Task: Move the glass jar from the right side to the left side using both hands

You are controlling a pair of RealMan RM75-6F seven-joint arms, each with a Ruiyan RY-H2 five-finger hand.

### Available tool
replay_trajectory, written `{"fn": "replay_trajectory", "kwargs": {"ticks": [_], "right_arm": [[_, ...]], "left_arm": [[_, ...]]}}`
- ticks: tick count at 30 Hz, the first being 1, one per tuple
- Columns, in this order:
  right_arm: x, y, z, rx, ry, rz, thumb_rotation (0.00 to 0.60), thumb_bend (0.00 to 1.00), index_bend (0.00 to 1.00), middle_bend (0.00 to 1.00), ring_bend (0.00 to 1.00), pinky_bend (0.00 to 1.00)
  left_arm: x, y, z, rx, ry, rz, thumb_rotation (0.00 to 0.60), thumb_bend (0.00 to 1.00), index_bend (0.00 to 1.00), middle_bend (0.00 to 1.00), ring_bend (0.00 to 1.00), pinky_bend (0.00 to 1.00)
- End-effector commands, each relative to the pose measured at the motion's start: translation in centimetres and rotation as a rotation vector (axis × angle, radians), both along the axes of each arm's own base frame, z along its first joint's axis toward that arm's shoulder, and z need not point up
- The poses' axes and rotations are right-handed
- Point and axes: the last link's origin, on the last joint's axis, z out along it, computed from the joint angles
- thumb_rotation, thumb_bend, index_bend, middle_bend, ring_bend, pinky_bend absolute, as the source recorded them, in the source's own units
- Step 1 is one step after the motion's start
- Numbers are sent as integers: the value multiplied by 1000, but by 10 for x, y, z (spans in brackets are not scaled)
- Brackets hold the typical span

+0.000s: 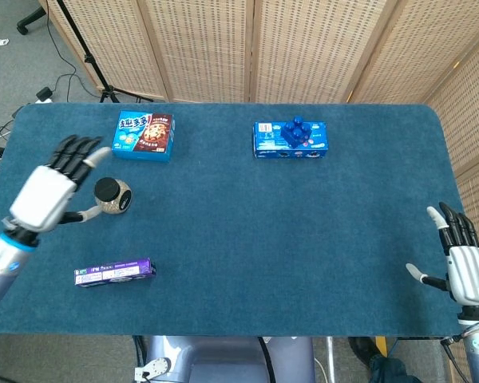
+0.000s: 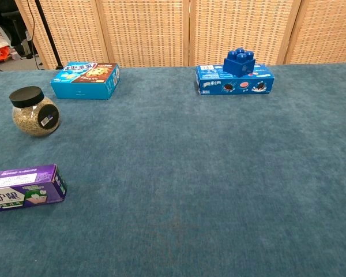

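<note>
While standing upright on blue felt, round glass jar (image 2: 36, 113), black lid up; left hand (image 1: 49, 189) spread wide, right hand (image 1: 461, 259) likewise.

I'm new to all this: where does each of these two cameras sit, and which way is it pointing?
Head view: high above the near table edge, looking steeply down at the whole blue table; shows the left hand, fingers spread beside the glass jar, and the open right hand.
Chest view: well above the tabletop, slanted down, looking across toward the wicker screens; no arm or hand shows.
Shared: the jar, purple box, cookie box, and blue brick.
</note>
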Motion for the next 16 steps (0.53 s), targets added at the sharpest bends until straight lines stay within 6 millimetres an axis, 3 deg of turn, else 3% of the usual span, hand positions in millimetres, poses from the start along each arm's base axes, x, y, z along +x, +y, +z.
{"fn": "replay_trajectory", "kwargs": {"ticks": [1, 3, 4, 5, 10, 16], "right_arm": [[1, 2, -1, -2, 23, 21, 600, 0, 0, 0, 0, 0], [2, 3, -2, -4, 41, 32, 600, 0, 0, 0, 0, 0], [2, 4, -5, 11, 57, 38, 600, 0, 0, 0, 0, 0], [2, 5, -6, 17, 62, 39, 600, 0, 0, 0, 0, 0], [3, 7, -9, 27, 101, 44, 600, 0, 0, 0, 0, 0], [4, 10, -11, 25, 139, 51, 600, 0, 0, 0, 0, 0]], "left_arm": [[-48, -34, 22, 46, -78, 204, 596, 0, 0, 0, 0, 0], [-68, -47, 23, 64, -93, 286, 596, 0, 0, 0, 0, 0], [-101, -69, 20, 85, -67, 440, 597, 0, 0, 0, 0, 0], [-111, -78, 16, 88, -67, 490, 598, 0, 0, 0, 0, 0], [-131, -102, 3, 67, -110, 618, 600, 0, 0, 0, 0, 0], [-142, -117, -6, 87, -188, 644, 600, 0, 0, 0, 0, 0]]}}
